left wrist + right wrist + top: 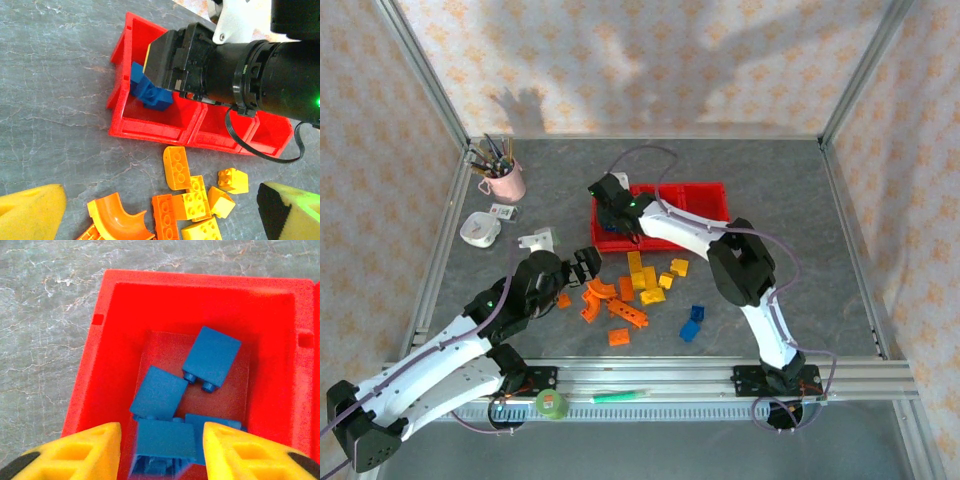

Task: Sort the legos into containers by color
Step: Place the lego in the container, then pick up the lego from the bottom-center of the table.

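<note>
Right gripper sits over the end bin of the row, jaws parted a bit wider than the blue brick between them; the brick looks loose, dropping onto the other blues. To finish clean I'd open slightly more, then lift straight up and keep off the rim. Left gripper hangs wide and empty by the yellow/orange pile, with two blue legos on the table.
</note>
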`<state>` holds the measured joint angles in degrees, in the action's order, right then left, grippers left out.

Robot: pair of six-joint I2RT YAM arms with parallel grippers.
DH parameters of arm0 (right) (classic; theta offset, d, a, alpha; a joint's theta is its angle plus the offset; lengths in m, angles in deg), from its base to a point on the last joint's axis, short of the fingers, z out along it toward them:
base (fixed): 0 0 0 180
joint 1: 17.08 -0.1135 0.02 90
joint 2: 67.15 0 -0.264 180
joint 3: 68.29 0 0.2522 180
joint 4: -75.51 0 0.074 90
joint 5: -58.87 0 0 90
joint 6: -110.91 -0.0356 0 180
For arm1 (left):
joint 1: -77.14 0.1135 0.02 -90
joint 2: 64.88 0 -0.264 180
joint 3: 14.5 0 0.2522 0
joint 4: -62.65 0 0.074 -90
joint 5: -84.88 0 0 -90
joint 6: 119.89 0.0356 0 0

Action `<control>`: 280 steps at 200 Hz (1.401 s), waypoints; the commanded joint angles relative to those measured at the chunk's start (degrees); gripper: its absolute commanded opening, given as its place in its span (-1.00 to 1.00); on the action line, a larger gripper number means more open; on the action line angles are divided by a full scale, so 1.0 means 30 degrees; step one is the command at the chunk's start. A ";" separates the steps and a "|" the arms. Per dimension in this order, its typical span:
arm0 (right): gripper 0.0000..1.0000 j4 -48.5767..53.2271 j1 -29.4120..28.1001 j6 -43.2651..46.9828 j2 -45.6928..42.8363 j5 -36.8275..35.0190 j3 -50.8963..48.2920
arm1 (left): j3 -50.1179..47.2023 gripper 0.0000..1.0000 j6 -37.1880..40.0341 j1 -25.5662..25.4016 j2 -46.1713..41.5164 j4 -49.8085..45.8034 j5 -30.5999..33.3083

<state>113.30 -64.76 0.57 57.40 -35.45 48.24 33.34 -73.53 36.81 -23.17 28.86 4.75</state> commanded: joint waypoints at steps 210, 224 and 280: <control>0.67 0.4264 -0.0928 -0.6555 -1.5530 -0.2020 -1.6485 | -0.0287 0.98 -0.0278 -0.3415 0.3651 0.5514 -0.3145; 0.71 0.4585 -0.1472 -0.7331 -1.5953 -0.2239 -1.7239 | -0.0617 0.99 -0.0163 -0.3852 0.3849 0.6216 -0.3435; 0.81 0.4518 -0.2549 -1.0454 -1.7974 -0.1359 -2.0802 | -0.1577 0.98 -0.0806 -0.4862 0.3937 0.7329 -0.3395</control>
<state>124.62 -71.56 -24.11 6.56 -38.58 -10.87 29.37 -74.86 23.39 -11.47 47.41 -5.98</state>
